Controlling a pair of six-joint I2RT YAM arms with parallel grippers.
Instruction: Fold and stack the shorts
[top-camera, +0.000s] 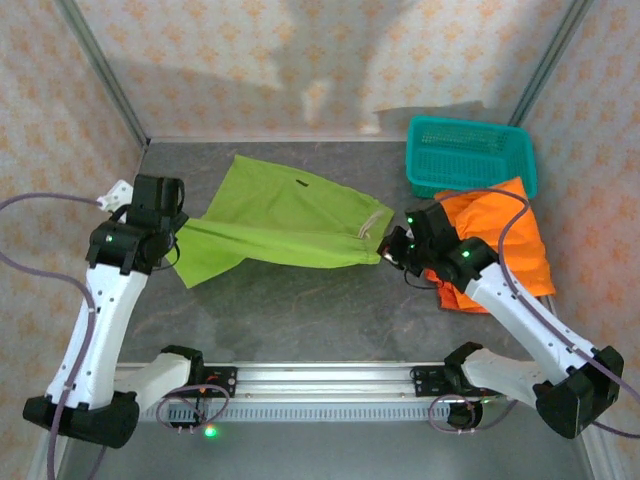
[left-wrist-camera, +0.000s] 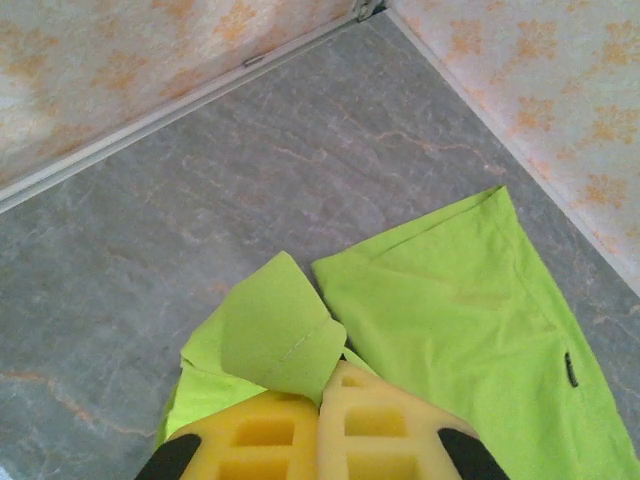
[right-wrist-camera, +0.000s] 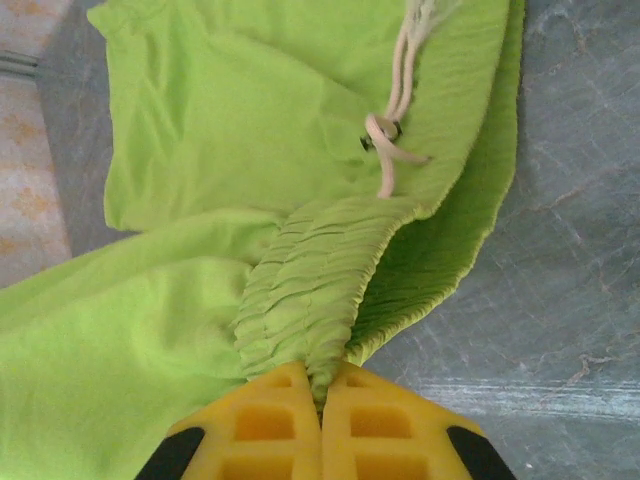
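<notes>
We see lime-green shorts (top-camera: 290, 220) partly lifted, left of teal basket (top-camera: 468, 121). Left gripper (left-wrist-camera: 322, 385) pinches leg hem, far from basket. Right gripper (right-wrist-camera: 320, 380) clamps gathered waistband, just below basket. Orange shorts (top-camera: 510, 240) lie against basket's near edge.

The right arm (top-camera: 520, 310) covers part of the orange shorts (top-camera: 520, 240) (how many lie there is unclear). The green shorts (right-wrist-camera: 200, 130) run off the right wrist view's edges. Their small dark tag (left-wrist-camera: 570, 368), perhaps a label, is unreadable.
</notes>
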